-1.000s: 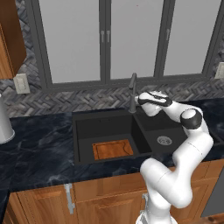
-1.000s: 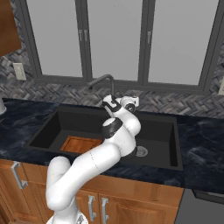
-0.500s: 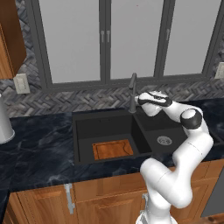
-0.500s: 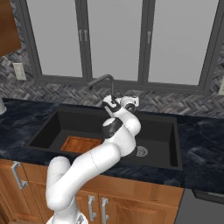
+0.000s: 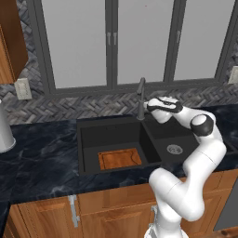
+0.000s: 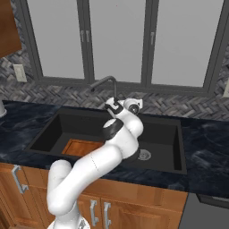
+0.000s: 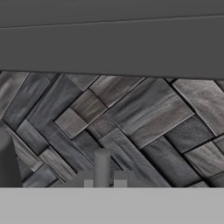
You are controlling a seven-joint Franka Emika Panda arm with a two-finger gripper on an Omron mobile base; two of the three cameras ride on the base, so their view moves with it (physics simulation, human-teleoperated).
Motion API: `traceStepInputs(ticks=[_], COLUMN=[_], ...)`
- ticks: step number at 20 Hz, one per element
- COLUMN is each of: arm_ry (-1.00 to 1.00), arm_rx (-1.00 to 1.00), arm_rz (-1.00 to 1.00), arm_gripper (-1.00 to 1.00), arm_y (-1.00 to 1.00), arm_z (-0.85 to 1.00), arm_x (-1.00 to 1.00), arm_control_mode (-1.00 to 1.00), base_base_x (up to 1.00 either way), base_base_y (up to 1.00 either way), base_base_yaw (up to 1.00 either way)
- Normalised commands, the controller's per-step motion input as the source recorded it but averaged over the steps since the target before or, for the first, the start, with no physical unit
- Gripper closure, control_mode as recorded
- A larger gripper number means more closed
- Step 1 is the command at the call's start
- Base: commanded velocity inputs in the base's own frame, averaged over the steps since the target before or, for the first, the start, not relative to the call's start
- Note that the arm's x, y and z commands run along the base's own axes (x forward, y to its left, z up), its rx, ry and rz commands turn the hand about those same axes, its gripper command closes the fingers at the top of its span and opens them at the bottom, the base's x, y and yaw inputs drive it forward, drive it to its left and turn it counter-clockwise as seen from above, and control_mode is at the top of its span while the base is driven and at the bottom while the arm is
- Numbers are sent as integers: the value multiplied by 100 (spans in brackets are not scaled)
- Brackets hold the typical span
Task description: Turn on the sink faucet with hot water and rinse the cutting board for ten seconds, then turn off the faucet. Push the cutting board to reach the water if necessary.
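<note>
Both base views look down from behind at the sink (image 5: 116,135), while the hand view faces the backsplash (image 7: 131,113) close up

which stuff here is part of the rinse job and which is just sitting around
In the job: sink faucet, cutting board, sink, end effector.
Just around: wall outlet, pale canister, cabinet handle.

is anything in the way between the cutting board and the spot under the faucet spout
Nothing visible does. The cutting board lies flat on the bare floor of the large basin of the sink, at its front, and the faucet stands at the back rim. No water is running. The claw is up by the faucet.
</note>
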Motion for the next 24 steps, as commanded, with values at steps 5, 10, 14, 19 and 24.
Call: traceStepInputs(ticks=[5,10,14,19,24], arm_ry=[3,2,0,0,0], arm_rx=[1,0,0,0,0], arm_rz=[0,0,0,0,0], arm_gripper=[100,100,100,100,100], arm_y=[-37,-38,-39,-42,-44], arm_z=[0,0,0,0,0], arm_x=[0,0,0,0,0], arm_control_mode=[-100,-100,-100,-100,-100], base_base_x=[0,0,0,0,0], base_base_y=[0,0,0,0,0], base_base_yaw=[0,0,0,0,0])
